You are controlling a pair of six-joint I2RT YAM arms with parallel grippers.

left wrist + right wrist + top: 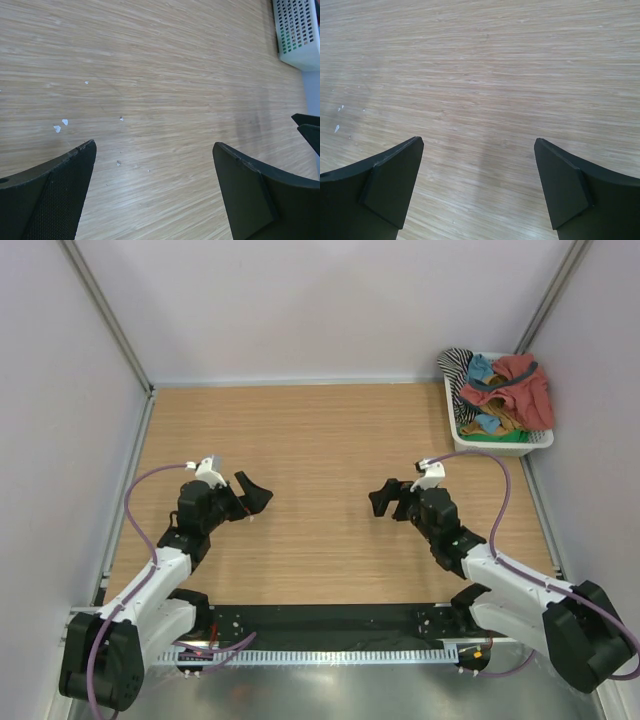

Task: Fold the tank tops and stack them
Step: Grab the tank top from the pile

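The tank tops lie heaped and tangled in the white basket at the far right corner of the bench, with the rust-red one on top. They look soft, light and limp, so they will likely drape and drag their neighbours along; a pinch on a raised fold or strap of the top shirt seems the surest hold. The left fingers and right fingers are spread wide, grasping and touching nothing, over bare wood in the bench's near half, well apart from the basket.
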